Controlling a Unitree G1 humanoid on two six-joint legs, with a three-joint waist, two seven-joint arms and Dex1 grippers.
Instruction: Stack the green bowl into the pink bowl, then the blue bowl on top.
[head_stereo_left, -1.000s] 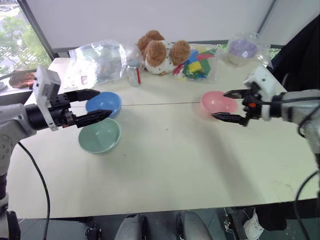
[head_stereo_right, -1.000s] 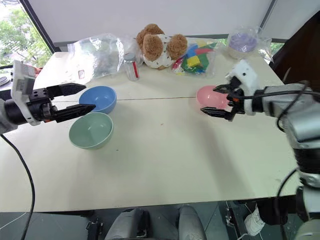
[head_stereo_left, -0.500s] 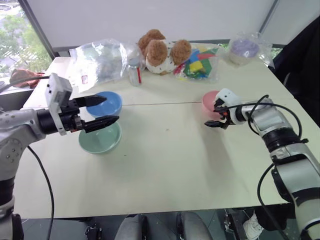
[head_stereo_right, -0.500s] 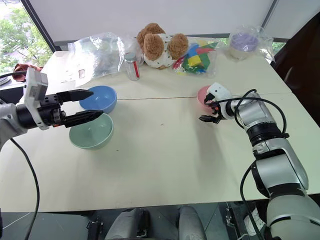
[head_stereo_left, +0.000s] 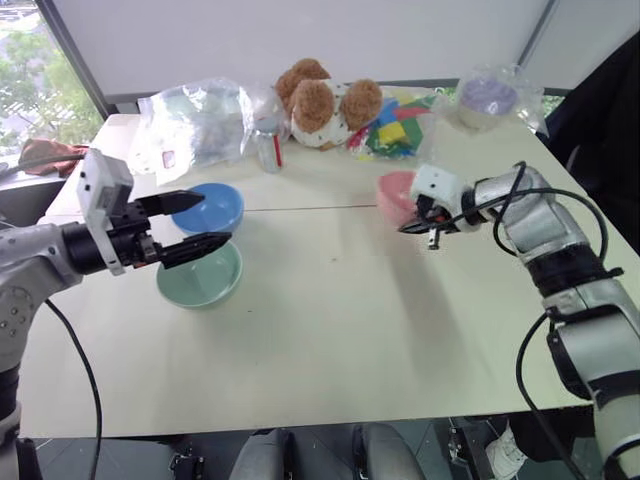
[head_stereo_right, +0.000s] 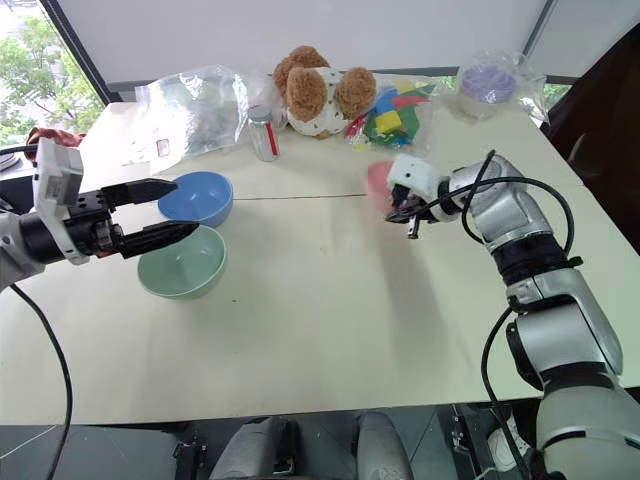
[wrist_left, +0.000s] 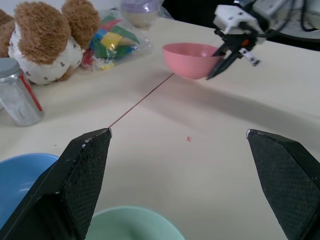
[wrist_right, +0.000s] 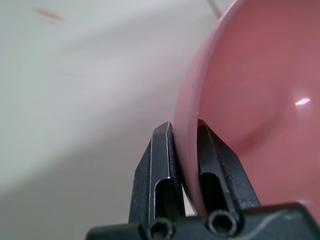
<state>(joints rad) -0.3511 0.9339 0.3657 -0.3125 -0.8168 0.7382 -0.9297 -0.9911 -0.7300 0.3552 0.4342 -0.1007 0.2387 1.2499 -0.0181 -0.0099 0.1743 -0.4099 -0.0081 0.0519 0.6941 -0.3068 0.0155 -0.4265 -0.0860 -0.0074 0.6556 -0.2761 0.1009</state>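
Note:
The pink bowl (head_stereo_left: 393, 193) is at the right of the table and tips sideways. My right gripper (head_stereo_left: 412, 226) is shut on its near rim, one finger inside the wall and one outside (wrist_right: 184, 127). The green bowl (head_stereo_left: 200, 280) sits at the left of the table, with the blue bowl (head_stereo_left: 226, 208) touching it just behind. My left gripper (head_stereo_left: 218, 218) hovers open above those two bowls and holds nothing. Its wide-apart fingers point across the table toward the pink bowl (wrist_left: 187, 60).
Along the far edge lie a crumpled clear plastic bag (head_stereo_left: 200, 120), a small jar (head_stereo_left: 268, 145), a brown teddy bear (head_stereo_left: 320, 100), a bag of coloured blocks (head_stereo_left: 400, 125) and a bagged purple bowl (head_stereo_left: 487, 98). A thin seam (head_stereo_left: 320, 208) crosses the table between the bowls.
My right gripper went from open to shut on the pink bowl's rim. It has carried the bowl a little leftward and tipped it. The left gripper shifted slightly.

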